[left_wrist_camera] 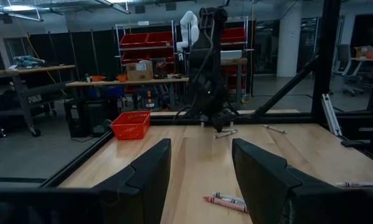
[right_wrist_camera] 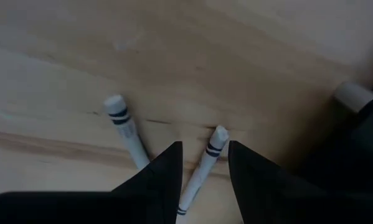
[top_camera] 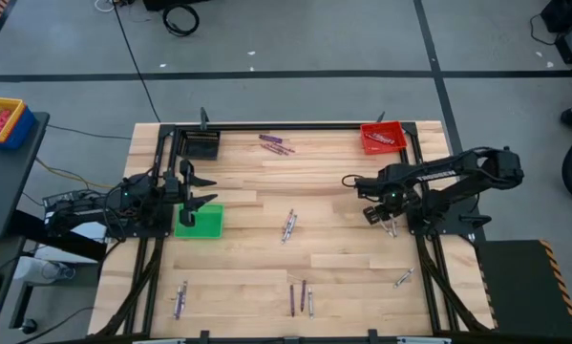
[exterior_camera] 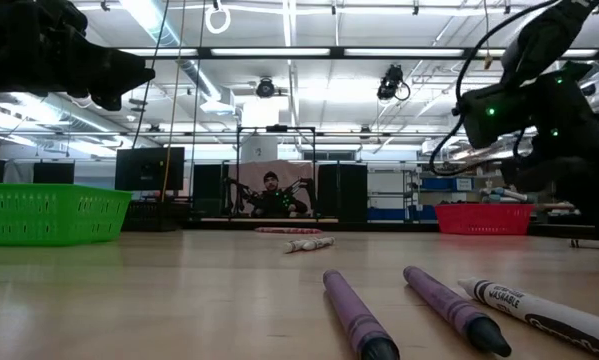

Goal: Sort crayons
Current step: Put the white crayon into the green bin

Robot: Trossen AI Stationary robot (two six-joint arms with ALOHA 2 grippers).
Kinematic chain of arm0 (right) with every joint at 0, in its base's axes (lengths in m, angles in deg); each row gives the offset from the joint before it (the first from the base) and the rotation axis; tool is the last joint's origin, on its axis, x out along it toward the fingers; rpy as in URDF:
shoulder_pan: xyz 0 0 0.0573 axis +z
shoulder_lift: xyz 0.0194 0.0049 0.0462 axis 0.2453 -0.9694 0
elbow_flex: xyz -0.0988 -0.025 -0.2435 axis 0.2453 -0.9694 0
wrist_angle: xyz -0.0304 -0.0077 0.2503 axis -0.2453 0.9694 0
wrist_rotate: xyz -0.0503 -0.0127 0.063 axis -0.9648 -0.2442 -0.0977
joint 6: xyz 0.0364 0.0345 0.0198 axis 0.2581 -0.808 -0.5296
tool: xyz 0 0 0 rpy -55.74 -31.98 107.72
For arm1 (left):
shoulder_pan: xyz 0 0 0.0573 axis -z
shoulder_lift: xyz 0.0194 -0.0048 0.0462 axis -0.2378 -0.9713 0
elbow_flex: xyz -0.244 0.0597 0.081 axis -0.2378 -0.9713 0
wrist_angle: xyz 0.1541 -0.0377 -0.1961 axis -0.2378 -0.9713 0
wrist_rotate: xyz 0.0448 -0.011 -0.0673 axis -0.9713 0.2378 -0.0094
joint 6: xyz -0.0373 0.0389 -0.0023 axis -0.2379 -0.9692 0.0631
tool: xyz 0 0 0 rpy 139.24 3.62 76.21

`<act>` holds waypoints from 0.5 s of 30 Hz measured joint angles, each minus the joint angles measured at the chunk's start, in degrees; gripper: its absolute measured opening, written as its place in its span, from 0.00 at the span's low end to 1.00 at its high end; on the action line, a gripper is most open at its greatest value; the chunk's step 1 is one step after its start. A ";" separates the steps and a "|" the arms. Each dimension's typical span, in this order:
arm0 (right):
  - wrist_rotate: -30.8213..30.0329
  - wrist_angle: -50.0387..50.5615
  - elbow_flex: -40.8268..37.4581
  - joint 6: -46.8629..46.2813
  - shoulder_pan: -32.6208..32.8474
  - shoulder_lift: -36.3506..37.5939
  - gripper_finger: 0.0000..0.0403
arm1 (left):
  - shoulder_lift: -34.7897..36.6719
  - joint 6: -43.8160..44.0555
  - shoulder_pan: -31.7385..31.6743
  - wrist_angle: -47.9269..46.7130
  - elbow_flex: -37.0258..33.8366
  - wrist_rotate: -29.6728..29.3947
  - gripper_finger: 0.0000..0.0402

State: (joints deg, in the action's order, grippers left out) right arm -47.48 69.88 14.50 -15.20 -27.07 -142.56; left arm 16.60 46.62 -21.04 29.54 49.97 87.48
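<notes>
The table (top_camera: 333, 205) is pale wood in butcher-block strips, smooth with a soft sheen, edged by a black matt metal frame (top_camera: 286, 125). The green basket (exterior_camera: 49, 215) and red basket (left_wrist_camera: 131, 124) are ribbed, slotted plastic. The crayons (exterior_camera: 459, 308) wear matt paper wrappers, purple and white, with waxy tips. Both grippers, left (left_wrist_camera: 198, 177) and right (right_wrist_camera: 203, 171), have dull black fingers, seemingly plastic
</notes>
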 joint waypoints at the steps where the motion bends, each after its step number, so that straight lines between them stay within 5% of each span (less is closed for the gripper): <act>1: 0.66 0.00 -0.12 0.86 -0.46 -0.40 0.33 | 0.00 0.00 0.02 0.00 0.00 0.02 0.46; 15: 5.96 -3.01 -2.65 6.03 -2.14 -1.51 0.27 | 0.00 0.02 0.02 0.00 0.00 0.02 0.46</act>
State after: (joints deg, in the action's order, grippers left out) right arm -41.52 66.87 11.84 -9.17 -29.22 -144.08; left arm 16.60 46.64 -21.02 29.54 49.97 87.51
